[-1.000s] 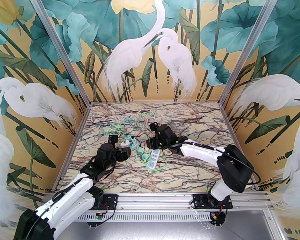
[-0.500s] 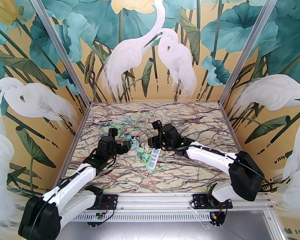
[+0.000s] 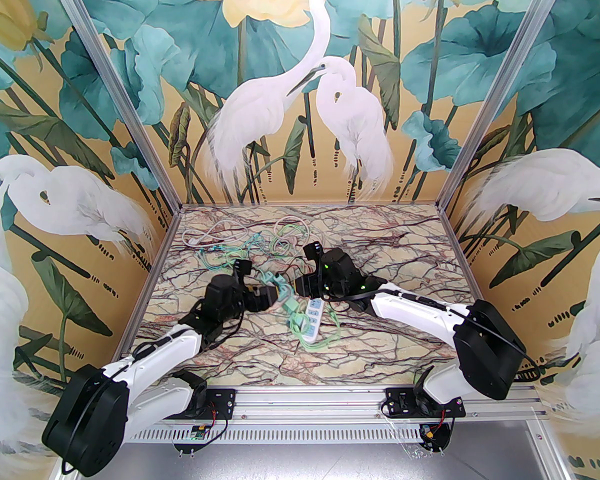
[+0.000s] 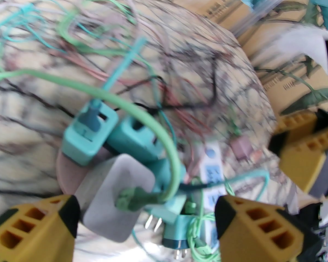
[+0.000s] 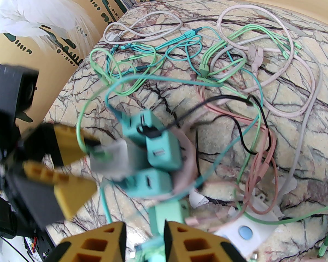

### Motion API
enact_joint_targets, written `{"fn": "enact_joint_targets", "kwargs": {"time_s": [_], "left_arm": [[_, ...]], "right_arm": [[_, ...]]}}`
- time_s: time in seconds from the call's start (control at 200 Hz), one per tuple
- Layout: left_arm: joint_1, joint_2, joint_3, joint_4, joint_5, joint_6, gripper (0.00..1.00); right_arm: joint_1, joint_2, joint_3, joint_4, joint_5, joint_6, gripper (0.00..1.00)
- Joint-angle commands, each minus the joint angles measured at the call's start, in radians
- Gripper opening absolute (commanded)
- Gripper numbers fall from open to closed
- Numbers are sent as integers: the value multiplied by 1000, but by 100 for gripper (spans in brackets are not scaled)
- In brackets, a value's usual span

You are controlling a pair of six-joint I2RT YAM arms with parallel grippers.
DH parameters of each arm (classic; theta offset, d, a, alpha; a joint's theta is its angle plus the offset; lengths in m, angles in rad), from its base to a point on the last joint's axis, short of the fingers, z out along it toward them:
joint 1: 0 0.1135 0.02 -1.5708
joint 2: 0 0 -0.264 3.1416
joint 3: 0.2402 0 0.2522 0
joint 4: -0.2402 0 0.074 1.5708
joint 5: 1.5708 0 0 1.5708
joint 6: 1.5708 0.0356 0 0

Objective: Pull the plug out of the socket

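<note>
My left arm has pushed in toward the right one, the adapter cluster (image 3: 278, 286) has come across with it, and the power strip (image 3: 312, 318) has swung. The left gripper (image 4: 145, 203) stands wide, with the white plug (image 4: 117, 195) between its fingers, close against one. The right gripper (image 5: 145, 225) is narrow but empty opposite, so I judge the pull runs leftward.
</note>
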Motion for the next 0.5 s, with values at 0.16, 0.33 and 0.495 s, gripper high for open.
{"fn": "enact_joint_targets", "kwargs": {"time_s": [0.16, 0.33, 0.495], "left_arm": [[-82, -70, -9, -55, -61, -24, 85], [-82, -127, 38, -245, -192, 130, 75], [-87, -91, 49, -265, -220, 180, 63]], "right_arm": [[-21, 6, -20, 16, 8, 20, 32], [-32, 6, -24, 20, 6, 25, 32], [-35, 14, -26, 25, 1, 27, 32]]}}
